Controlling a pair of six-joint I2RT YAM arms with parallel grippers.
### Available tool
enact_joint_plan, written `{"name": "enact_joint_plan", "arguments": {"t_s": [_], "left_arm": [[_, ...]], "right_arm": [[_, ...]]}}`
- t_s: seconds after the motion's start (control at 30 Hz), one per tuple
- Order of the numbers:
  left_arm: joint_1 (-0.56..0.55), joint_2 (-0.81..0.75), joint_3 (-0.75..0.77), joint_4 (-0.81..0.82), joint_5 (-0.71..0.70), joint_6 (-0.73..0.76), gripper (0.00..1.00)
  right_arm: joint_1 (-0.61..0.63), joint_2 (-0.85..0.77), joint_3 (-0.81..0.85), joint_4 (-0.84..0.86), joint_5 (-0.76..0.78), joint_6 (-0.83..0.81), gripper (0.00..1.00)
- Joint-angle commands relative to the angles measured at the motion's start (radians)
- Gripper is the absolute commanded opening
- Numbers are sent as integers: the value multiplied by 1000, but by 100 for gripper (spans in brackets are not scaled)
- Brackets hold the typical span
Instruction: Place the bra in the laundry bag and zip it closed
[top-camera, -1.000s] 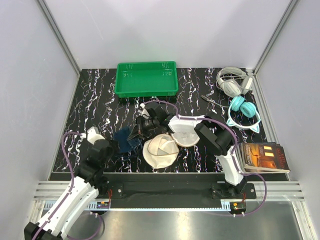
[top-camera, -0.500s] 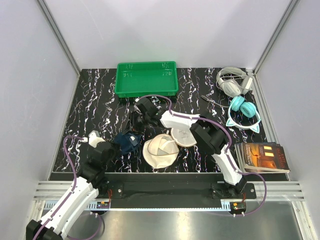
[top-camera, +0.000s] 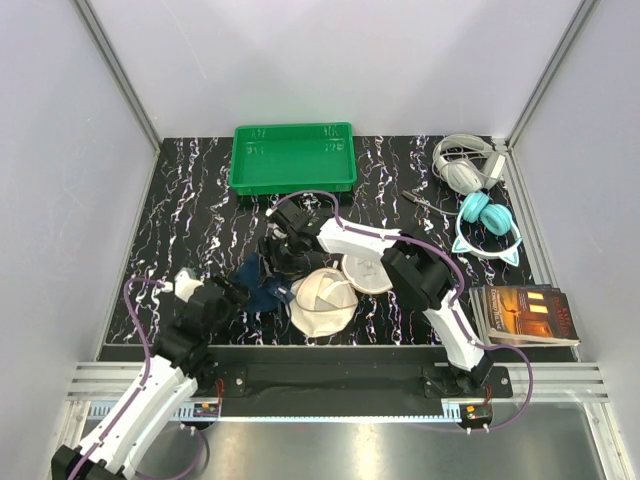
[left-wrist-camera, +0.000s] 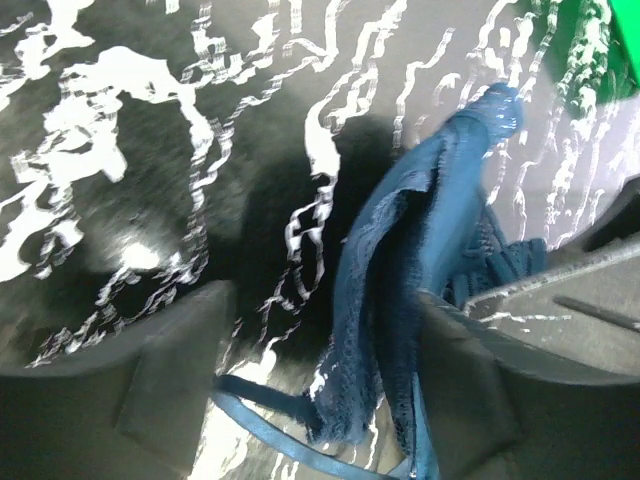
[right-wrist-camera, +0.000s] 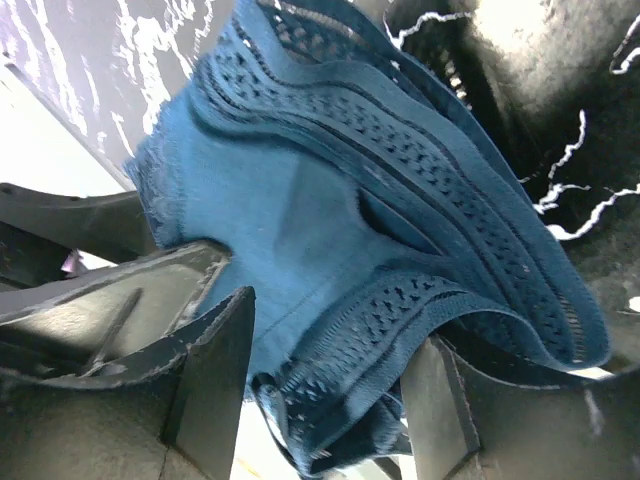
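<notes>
The dark blue bra (top-camera: 258, 287) lies bunched on the black marbled table, just left of the cream laundry bag (top-camera: 322, 302), whose round flap (top-camera: 368, 273) is folded back. My left gripper (top-camera: 232, 293) is at the bra's left side and my right gripper (top-camera: 280, 262) is over its far side. In the left wrist view the gripper (left-wrist-camera: 325, 330) is open, with the bra (left-wrist-camera: 420, 220) draped against its right finger. In the right wrist view that gripper (right-wrist-camera: 335, 330) is also open, and a lacy fold of the bra (right-wrist-camera: 300, 200) lies loosely between its fingers.
A green tray (top-camera: 293, 160) stands at the back. White headphones (top-camera: 462, 165) and teal headphones (top-camera: 487, 225) lie at the back right. A book (top-camera: 525, 315) sits at the front right edge. A thin metal item (top-camera: 425, 203) lies near the headphones.
Both grippers have opened. The left one, which had been shut on the bra, moved down toward the table. The bra now lies slack closer to the bag.
</notes>
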Motion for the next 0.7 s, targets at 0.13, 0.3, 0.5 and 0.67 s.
{"name": "enact_joint_plan", "arguments": {"t_s": [0.13, 0.3, 0.5, 0.67], "left_arm": [[12, 27, 240, -227, -21, 15, 99], [55, 163, 339, -168, -25, 131, 99], [156, 449, 340, 32, 204, 300, 99], [173, 555, 302, 161, 302, 386, 88]], "right_arm": [[9, -16, 63, -40, -10, -140, 65], [7, 1, 114, -68, -28, -149, 66], [1, 9, 160, -92, -21, -131, 65], [-8, 0, 148, -92, -27, -125, 64]]}}
